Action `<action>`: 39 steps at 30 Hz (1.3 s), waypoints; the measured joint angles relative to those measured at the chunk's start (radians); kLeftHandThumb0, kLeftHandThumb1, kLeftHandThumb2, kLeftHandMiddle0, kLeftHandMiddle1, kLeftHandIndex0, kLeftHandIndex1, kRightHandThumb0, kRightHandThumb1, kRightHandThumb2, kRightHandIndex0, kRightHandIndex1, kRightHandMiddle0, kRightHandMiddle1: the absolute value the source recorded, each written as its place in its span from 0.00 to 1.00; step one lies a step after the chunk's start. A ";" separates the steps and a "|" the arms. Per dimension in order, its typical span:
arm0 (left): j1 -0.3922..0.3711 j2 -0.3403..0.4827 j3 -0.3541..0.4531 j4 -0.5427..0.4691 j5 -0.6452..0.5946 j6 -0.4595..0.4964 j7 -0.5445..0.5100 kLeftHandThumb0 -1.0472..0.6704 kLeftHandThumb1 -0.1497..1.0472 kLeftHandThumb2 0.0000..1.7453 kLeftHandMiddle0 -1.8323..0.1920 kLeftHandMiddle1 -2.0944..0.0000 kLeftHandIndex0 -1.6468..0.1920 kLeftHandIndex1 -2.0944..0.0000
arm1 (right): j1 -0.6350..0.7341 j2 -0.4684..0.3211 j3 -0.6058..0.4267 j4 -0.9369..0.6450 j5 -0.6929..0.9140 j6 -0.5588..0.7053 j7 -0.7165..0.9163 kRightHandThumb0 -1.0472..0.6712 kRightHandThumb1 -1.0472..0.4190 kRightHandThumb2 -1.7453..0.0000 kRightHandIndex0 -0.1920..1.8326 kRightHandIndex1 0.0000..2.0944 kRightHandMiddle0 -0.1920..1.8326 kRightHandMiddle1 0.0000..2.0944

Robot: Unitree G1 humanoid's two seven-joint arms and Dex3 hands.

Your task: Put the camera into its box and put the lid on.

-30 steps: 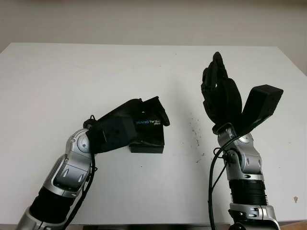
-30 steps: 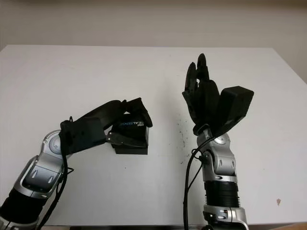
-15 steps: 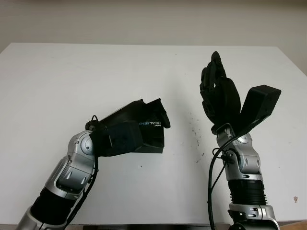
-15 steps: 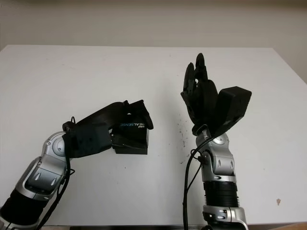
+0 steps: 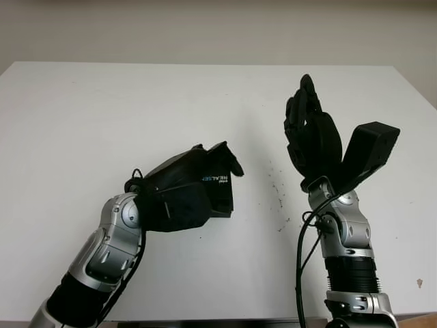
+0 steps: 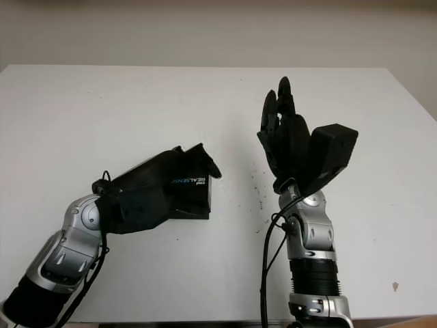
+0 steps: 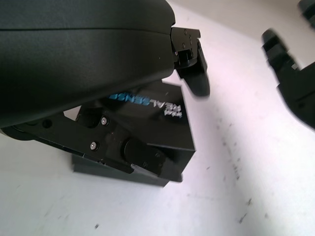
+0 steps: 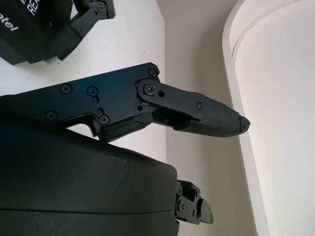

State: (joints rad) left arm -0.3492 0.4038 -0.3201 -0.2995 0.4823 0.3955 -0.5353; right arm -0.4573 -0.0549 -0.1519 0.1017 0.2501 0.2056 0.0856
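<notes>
On the white table [image 5: 102, 109], a scatter of dark specks [image 5: 278, 195] lies between our two arms, with nothing else near the work. Our left hand [image 5: 198, 179] is clamped over the black box [image 6: 194, 195], lid on and printed "REALSENSE", at the table's middle; its fingers [image 7: 194, 73] hook over the far edge, and our forearm hides much of the near side. The box rests on the table. Our right hand [image 5: 311, 133] stands raised to the right, well apart from the box, open and holding nothing. A pale wall [image 5: 218, 27] runs behind the table's far edge.
</notes>
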 measured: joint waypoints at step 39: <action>-0.006 0.100 -0.082 0.055 0.151 -0.085 -0.097 0.05 1.00 0.51 1.00 1.00 1.00 1.00 | 0.020 0.002 0.002 -0.012 0.006 0.007 0.003 0.21 0.00 0.62 0.00 0.00 0.00 0.00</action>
State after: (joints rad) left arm -0.3555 0.5038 -0.4021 -0.2445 0.6332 0.3102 -0.6325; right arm -0.4369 -0.0524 -0.1496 0.0897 0.2559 0.2121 0.0887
